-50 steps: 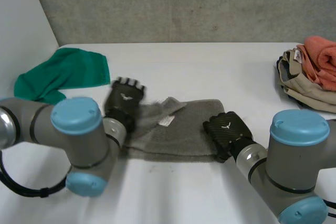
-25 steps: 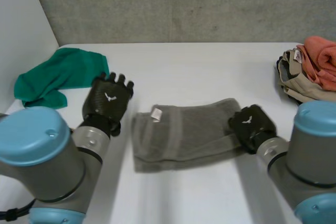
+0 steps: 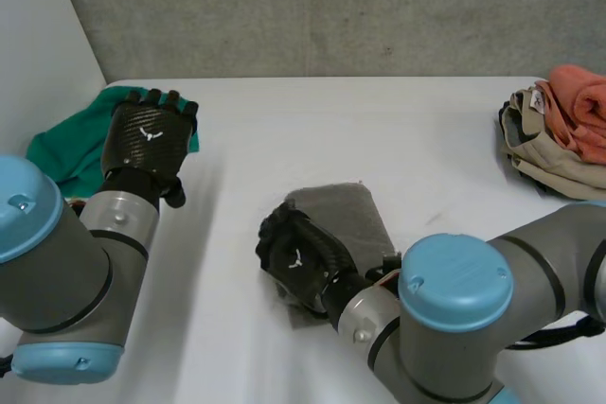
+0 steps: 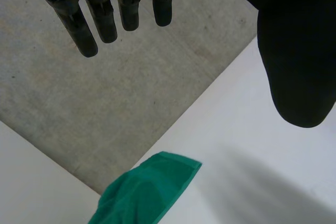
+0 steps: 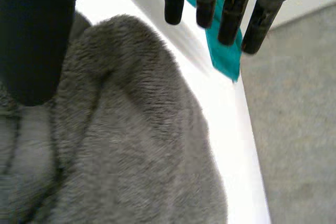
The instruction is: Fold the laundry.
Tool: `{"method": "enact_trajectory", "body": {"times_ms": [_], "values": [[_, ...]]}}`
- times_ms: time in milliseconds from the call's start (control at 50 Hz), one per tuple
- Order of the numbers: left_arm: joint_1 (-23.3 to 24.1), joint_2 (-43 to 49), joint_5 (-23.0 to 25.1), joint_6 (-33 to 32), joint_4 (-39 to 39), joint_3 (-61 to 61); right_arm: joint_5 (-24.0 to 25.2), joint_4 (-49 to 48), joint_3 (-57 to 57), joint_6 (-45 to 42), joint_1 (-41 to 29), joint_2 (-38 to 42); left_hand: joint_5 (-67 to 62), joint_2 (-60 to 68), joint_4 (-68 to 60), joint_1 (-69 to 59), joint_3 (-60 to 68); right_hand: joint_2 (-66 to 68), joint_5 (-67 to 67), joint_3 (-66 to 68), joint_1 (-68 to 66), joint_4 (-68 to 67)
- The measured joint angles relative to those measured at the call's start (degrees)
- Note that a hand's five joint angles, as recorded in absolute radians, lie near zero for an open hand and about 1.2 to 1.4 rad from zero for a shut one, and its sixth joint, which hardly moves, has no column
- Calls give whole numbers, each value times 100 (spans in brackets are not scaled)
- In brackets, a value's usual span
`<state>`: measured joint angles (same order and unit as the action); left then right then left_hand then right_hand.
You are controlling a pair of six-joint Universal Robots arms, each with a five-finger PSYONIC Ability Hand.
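The chief risk is judged to be the fold being undone. The grey towel is bunched into a soft, rounded hump and not laid flat. Its upper layer could be caught on a fingertip or the thumb and dragged open if the right hand is lifted carelessly. If the hump is not pressed down, the thick pile may also spring back and leave the edges skewed.

The towel lies near the middle of the surface, on the robot's side. It is well apart from the green cloth at the far left and from the pile of beige and orange laundry at the right edge.

The right hand is laid palm down over the end of the towel nearer the left arm. Its fingers are straight and reach past the towel's edge, the thumb is held beside the hump, and nothing is seen to be pinched.

The left hand is held raised near the green cloth, with its fingers straight and spread and nothing grasped. The green cloth could be disturbed if that hand is lowered straight down.
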<state>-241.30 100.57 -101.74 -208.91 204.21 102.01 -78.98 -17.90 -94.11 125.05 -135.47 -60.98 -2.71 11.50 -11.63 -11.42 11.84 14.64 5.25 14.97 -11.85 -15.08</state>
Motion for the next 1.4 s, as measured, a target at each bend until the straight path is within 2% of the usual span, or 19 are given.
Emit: {"method": "enact_trajectory", "body": {"times_ms": [80, 160, 280, 380, 460, 600, 760, 860, 1060, 1200, 1280, 1400], "values": [[117, 143, 1, 218, 6, -230, -413, 2, -81, 1098, 249, -400, 0, 0, 0, 0, 0, -189, -170, -280, 66, 185], [349, 333, 0, 335, 7, -546, -469, 26, -259, 2488, 809, -1105, 0, 0, 0, 0, 0, -189, -172, -280, 67, 185], [935, 835, 23, 465, -4, -1231, -153, 274, -451, 4531, 1812, -2067, 0, 0, 0, 0, 0, -189, -172, -280, 67, 185], [1443, 1374, 165, 615, -41, -1826, 196, 837, -328, 5097, 2394, -2268, 0, 0, 0, 0, 0, -189, -172, -280, 65, 185], [1701, 1836, 334, 737, -103, -2247, 312, 1261, -65, 5143, 2585, -1996, 0, 0, 0, 0, 0, -189, -172, -280, 65, 185], [1826, 2543, 353, 803, -546, -2795, 318, 1891, 583, 5108, 2598, -1111, 0, 0, 0, -1, 0, -189, -172, -280, 65, 185], [1802, 2896, -403, 720, -1565, -2946, 304, 2519, 1316, 5034, 2155, -184, 0, 0, 0, -1, 0, -189, -172, -280, 65, 185], [1813, 2850, -697, 693, -1945, -2714, 303, 2618, 1633, 5002, 1796, 241, 0, 4, 0, -4, 0, -189, -172, -280, 65, 185], [1903, 2851, -752, 711, -2201, -2419, 97, 2634, 1816, 4506, 1668, 815, 0, 4, 0, -3, 0, -189, -207, -280, 65, 185], [1831, 2823, -702, 732, -2195, -2431, -298, 2610, 1756, 3832, 1675, 824, 0, 0, -1, -2, 0, -189, -215, -280, 65, 185], [1737, 2597, -616, 747, -2174, -2444, -408, 2455, 1603, 3680, 1676, 569, 0, 0, -1, 0, 0, -189, -216, -280, 65, 185], [1463, 1728, -51, 769, -2134, -2370, -405, 1670, 866, 3620, 1669, -310, 0, 9, -7, -8, 3, -189, -220, -280, 65, 185]]}}
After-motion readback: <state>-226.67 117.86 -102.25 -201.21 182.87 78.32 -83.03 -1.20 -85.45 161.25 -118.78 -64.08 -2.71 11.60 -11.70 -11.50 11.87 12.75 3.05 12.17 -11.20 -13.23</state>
